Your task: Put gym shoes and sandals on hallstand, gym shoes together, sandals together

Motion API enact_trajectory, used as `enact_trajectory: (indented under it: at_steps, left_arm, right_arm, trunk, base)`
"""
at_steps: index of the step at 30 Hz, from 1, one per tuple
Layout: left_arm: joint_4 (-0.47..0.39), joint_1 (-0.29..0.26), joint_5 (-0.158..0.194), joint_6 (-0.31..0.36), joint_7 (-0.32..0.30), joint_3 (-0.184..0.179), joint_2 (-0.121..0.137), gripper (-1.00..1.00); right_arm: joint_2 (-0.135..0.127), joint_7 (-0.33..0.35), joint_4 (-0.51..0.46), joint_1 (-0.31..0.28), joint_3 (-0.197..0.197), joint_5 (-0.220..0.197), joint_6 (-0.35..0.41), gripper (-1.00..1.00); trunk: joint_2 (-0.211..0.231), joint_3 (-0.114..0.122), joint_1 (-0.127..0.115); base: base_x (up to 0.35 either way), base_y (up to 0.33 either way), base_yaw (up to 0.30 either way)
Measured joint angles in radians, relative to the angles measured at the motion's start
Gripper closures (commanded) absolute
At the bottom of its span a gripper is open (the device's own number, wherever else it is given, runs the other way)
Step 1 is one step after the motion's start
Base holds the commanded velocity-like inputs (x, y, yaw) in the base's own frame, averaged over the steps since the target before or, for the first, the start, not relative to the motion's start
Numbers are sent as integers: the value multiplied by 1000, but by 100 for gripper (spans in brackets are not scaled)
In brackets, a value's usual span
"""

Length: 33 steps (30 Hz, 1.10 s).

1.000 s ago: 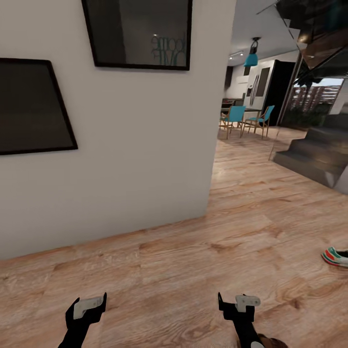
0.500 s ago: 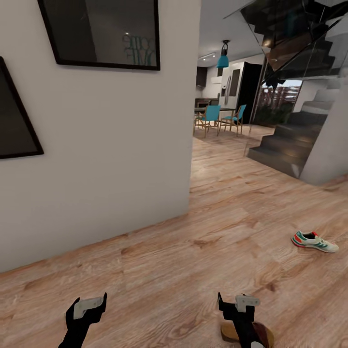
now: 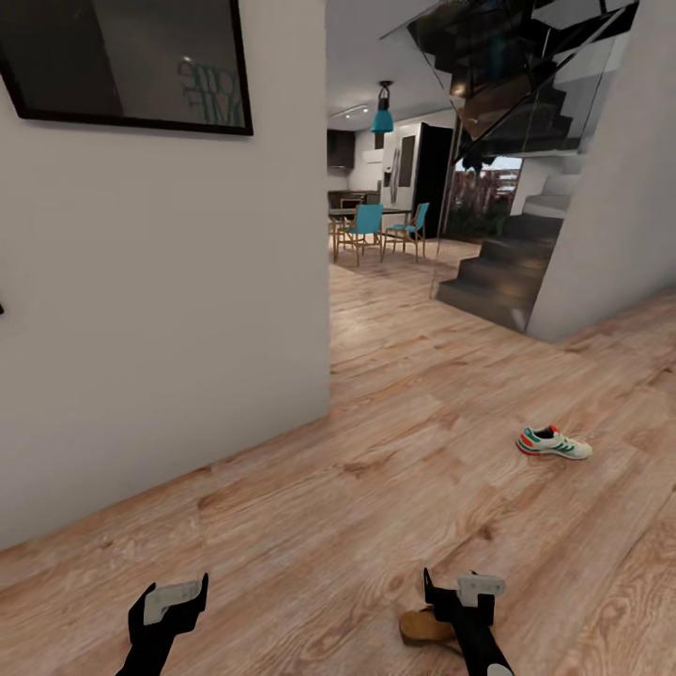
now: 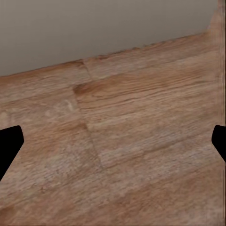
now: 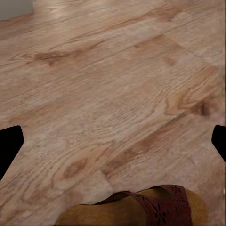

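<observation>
Nearby, a white wall [image 3: 160, 310] flanks the gym shoe [image 3: 553, 443] and sandal [image 3: 424, 625].

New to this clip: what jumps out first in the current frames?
A lone gym shoe lies on the wood-plank corridor floor toward the right, short of the dark staircase. A brown sandal lies just under the open right gripper, and a big white wall with a black frame fills the left.

The dark, black-framed wall picture [image 3: 127, 61] carries faint teal lettering, mirrored and too dim to read.
</observation>
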Motion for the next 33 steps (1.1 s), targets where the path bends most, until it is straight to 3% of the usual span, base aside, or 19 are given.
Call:
enact_trajectory:
  at_steps: [33]
  left_arm:
    - [1,0,0,-1,0,0,0,-100]
  right_arm:
    - [0,0,-1,0,0,0,0,-100]
  trunk:
    - [0,0,0]
  base:
    - [0,0,-288]
